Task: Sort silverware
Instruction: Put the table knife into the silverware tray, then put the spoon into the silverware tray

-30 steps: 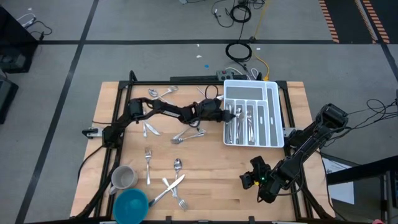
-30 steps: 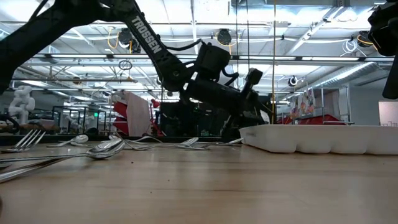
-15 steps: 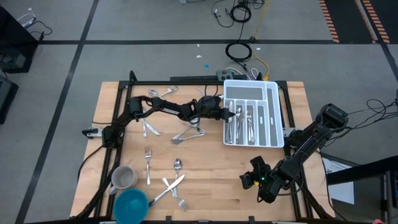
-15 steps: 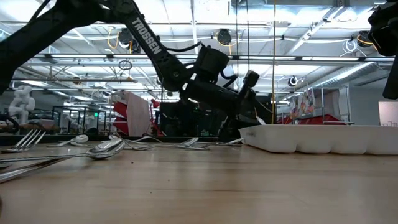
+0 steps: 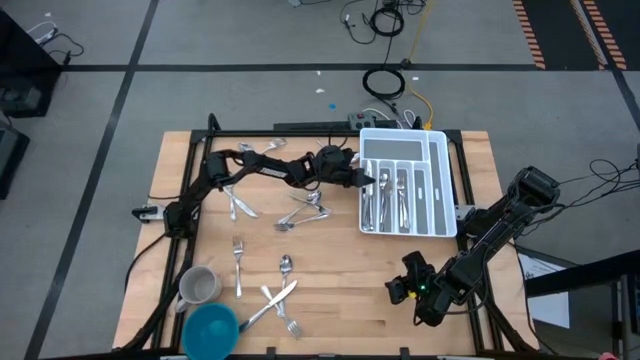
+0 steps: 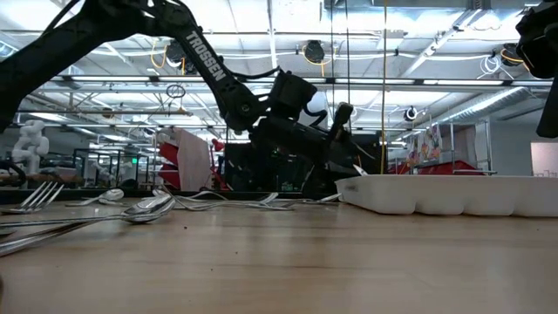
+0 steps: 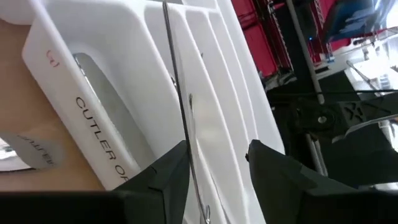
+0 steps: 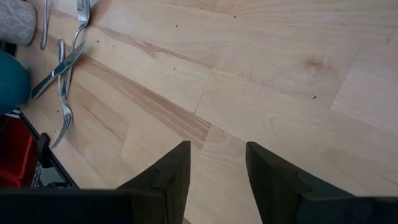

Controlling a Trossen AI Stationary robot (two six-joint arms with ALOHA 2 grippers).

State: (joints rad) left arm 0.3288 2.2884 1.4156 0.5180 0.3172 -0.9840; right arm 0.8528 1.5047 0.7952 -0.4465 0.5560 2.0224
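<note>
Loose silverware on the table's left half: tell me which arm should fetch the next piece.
Left. Its gripper, open at the tray's edge, is near the scattered forks and spoons; the right gripper waits farther away.

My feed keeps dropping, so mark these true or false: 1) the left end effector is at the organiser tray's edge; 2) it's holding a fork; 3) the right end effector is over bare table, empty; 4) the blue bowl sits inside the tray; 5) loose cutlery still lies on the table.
1) The left end effector is at the white organiser tray: true.
2) It holds a fork: false, its fingers stand open with nothing between them.
3) The right end effector is over bare wood, empty: true.
4) The blue bowl is in the tray: false, it sits at the table's near left corner beside the grey mug.
5) Loose silverware remains on the table: true.
</note>
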